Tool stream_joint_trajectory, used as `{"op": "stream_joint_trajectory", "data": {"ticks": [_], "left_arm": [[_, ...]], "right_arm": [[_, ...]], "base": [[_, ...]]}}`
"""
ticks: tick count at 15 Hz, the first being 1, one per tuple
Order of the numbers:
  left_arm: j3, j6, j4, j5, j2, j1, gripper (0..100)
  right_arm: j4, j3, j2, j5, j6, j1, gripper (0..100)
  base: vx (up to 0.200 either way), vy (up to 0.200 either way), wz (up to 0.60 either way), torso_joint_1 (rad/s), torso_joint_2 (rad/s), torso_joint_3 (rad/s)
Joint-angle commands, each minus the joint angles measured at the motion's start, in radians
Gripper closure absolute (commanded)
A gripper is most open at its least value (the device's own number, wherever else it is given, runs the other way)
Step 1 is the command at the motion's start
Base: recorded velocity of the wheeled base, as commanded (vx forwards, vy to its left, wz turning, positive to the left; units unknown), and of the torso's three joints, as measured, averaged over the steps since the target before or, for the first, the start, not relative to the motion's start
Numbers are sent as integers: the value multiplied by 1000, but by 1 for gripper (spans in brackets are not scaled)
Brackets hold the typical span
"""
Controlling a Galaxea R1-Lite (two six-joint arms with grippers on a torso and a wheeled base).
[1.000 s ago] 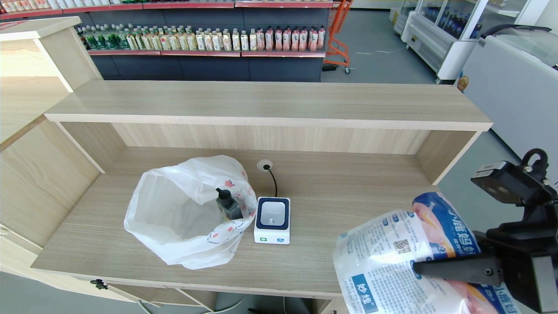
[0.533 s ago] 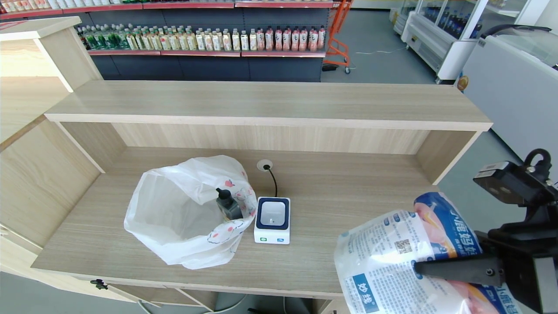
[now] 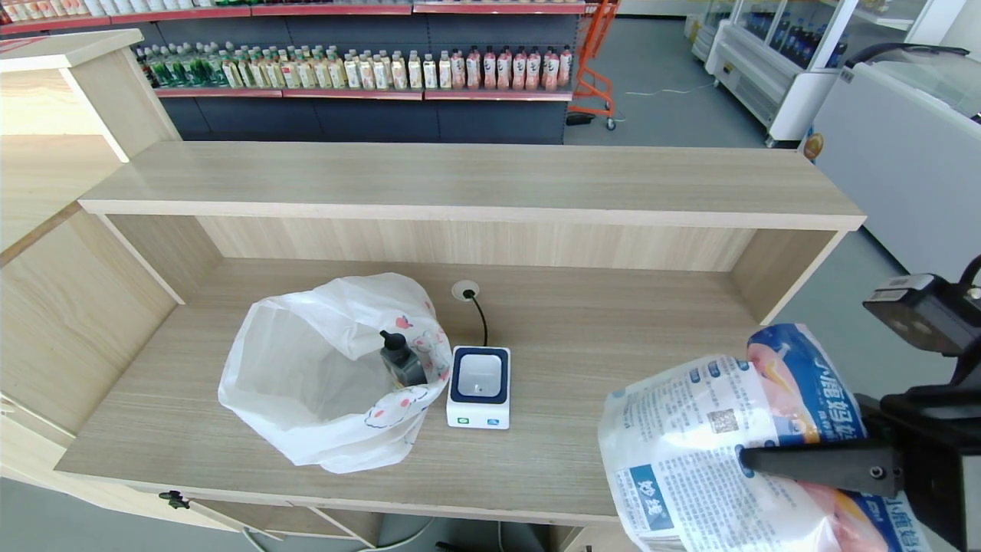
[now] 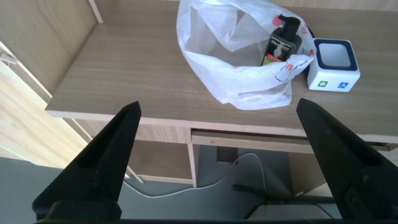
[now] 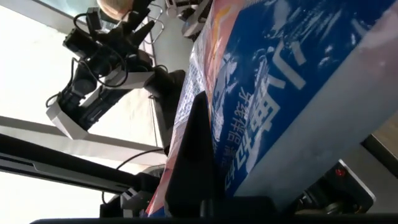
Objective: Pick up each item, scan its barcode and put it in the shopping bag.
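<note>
The right claw (image 3: 755, 460), clamped on the blue-and-white printed pack (image 3: 690, 429) off the counter's (image 3: 613, 330) near right edge, has drifted right, away from the barcode scanner (image 3: 479, 386) beside the shopping bag (image 3: 306, 368). Scanning looks undone. The left claw (image 4: 217, 106) stands apart, empty.

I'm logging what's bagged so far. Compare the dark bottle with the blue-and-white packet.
The dark bottle is small and stiff with a pump top; the packet is large, soft, blue and white. The dark bottle stands inside the shopping bag, free of any grip; the packet is held by the right gripper near the front right corner of the counter. Both carry printed labels.
</note>
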Motion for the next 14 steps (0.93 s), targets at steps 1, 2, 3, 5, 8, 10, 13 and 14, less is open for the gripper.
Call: {"op": "stream_joint_trajectory", "data": {"ticks": [1, 2, 3, 5, 8, 10, 13, 14], "left_arm": [[0, 0, 0, 0, 0, 0, 0], [0, 0, 0, 0, 0, 0, 0], [0, 0, 0, 0, 0, 0, 0], [0, 0, 0, 0, 0, 0, 0], [0, 0, 0, 0, 0, 0, 0], [0, 0, 0, 0, 0, 0, 0], [0, 0, 0, 0, 0, 0, 0], [0, 0, 0, 0, 0, 0, 0]], "right_arm": [[4, 9, -11, -256, -242, -54, 100], [16, 34, -14, -476, -423, -88, 100], [22, 42, -36, -575, -518, -126, 100], [58, 55, -76, -669, -579, -131, 100], [61, 80, -132, -723, -650, -137, 100], [59, 104, -137, -749, -697, -157, 100], [59, 101, -126, -749, -703, -174, 100], [59, 103, -125, -749, -703, -172, 100]], "base": [[0, 0, 0, 0, 0, 0], [0, 0, 0, 0, 0, 0], [0, 0, 0, 0, 0, 0], [0, 0, 0, 0, 0, 0], [0, 0, 0, 0, 0, 0], [0, 0, 0, 0, 0, 0], [0, 0, 0, 0, 0, 0], [0, 0, 0, 0, 0, 0]]}}
